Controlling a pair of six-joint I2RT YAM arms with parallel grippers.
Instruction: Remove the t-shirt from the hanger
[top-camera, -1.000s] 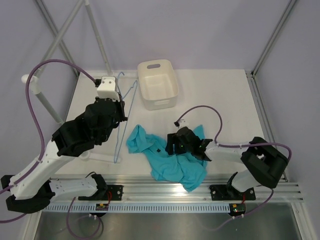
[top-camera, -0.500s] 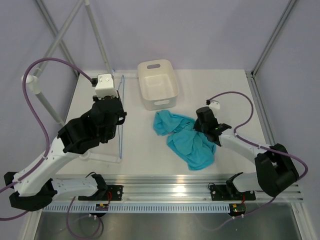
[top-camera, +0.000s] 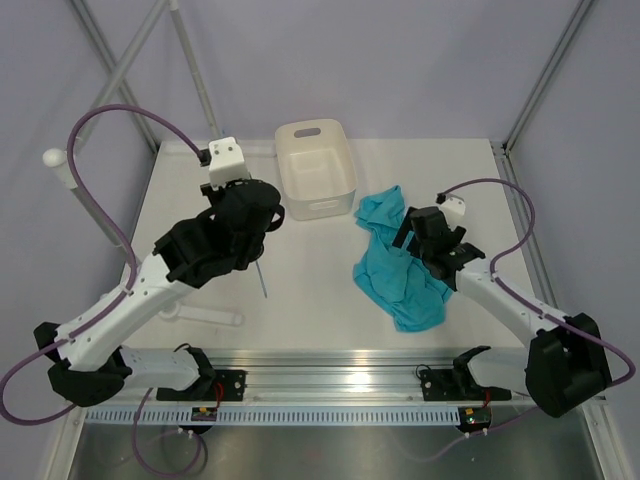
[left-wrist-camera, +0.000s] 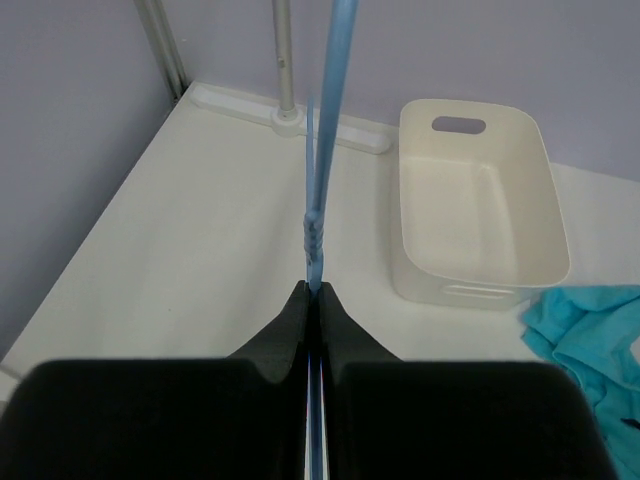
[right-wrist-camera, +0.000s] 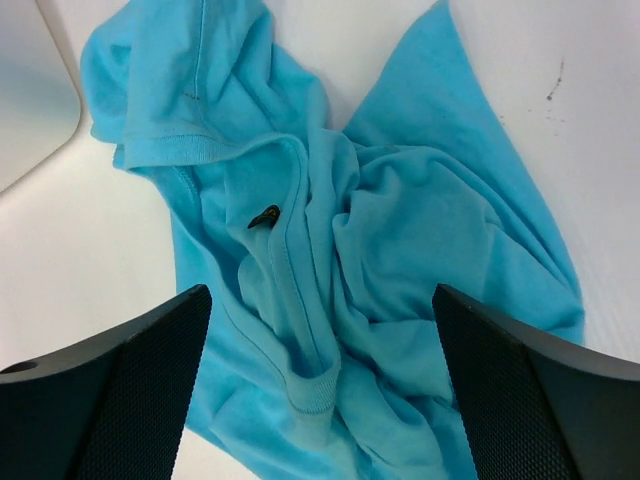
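Left gripper (left-wrist-camera: 313, 292): your fingers pinched tight on the light-blue wire hanger (left-wrist-camera: 326, 120), which rises from the jaws
Right gripper (right-wrist-camera: 320, 300): your fingers spread wide over the t-shirt (right-wrist-camera: 380, 240), gripping nothing
T-shirt: crumpled on the table (top-camera: 180, 210), off the hanger, just right of the white tub (top-camera: 316, 168)

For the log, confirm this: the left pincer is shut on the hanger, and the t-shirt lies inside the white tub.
Not inside: the top external view shows the t-shirt on the table beside the white tub. The left pincer is shut on the hanger.
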